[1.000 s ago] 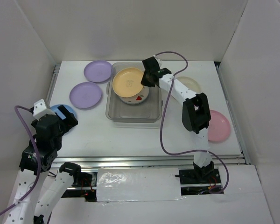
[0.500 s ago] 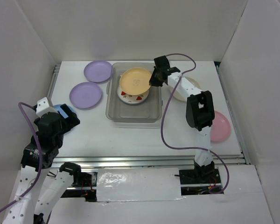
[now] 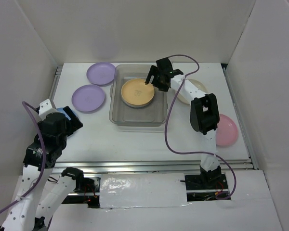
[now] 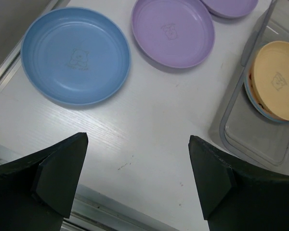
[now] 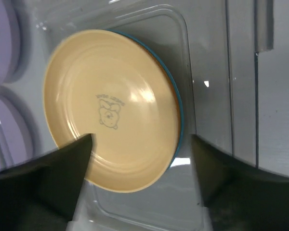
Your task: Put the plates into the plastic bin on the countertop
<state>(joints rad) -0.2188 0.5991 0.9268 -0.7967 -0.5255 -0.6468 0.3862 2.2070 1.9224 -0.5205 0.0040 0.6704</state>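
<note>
Since letting the yellow-orange plate (image 3: 137, 92) drop flat into the plastic bin (image 3: 135, 118),
I'm holding my right pincer (image 3: 152, 83) released, hovering just above it.

I see bare worktop (image 3: 135, 142) betw. the plastic bin (image 3: 137, 124) and the near rail, an open lane for either arm. Left end effector (image 4: 137, 183) hangs fingers wide over bare surface; blue plate (image 4: 75, 55) and a lavender plate (image 4: 172, 31) lie just ahead. Bin's near end is free; yellow-orange plate (image 3: 137, 92) sits in the middle, w/ right end effector (image 3: 152, 80) over its far-right edge. Right arm crosses the cream plate (image 3: 196, 89).
</note>
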